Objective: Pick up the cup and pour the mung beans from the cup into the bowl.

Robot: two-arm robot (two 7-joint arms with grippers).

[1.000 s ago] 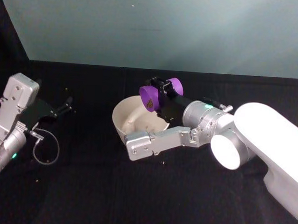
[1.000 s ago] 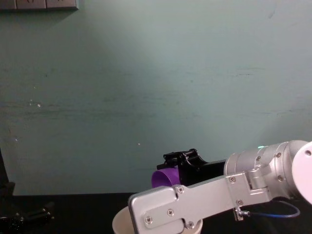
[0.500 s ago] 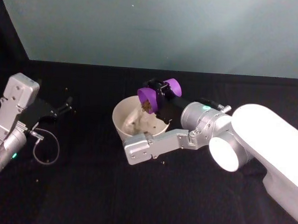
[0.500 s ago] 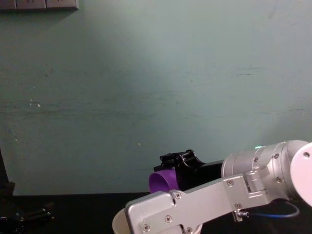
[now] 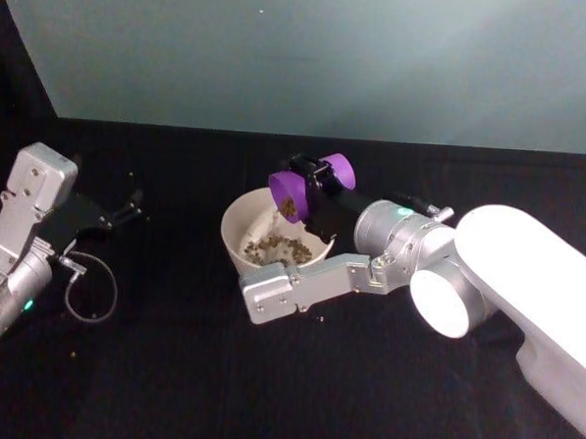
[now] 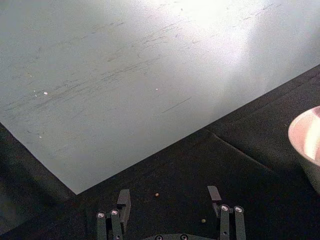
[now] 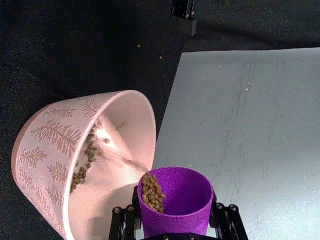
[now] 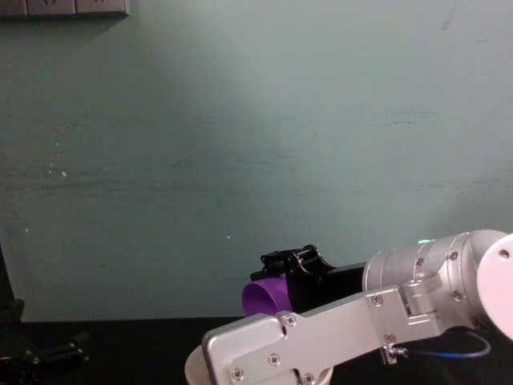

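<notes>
While mung beans [image 7: 152,192] spill from the cup [image 7: 175,200], I judge the pour to be about midway. The right gripper [image 5: 312,189] has its fingers clamped on the purple wall, one on each side. The cup lies nearly on its side between them, mouth pointing away from the wrist. Its lip hangs above the bowl [image 5: 236,221], inside the rim on the side nearest the fingers.

How I'd run this step:
- Deepen the tilt slowly with a wrist roll, no jerks.
- Hold the lip inside the rim line, low enough that beans don't bounce out.
- Grip firmly. The plastic wall looks smooth and tapered and may slide.
- A little more roll should clear the clump at the lip.

Contents:
- Cup: a small clump of beans at the lower lip, the rest of the inside bare purple.
- Bowl: a loose layer of beans on the floor, with a thin stream dropping in just past the fingertips. It is cream with a leaf pattern outside and stands upright on the black table [image 5: 167,370].
- Cloth: a few stray beans [image 6: 157,194].

The left gripper [image 6: 167,195] is parked well apart from the bowl, fingers spread wide with nothing between them.
</notes>
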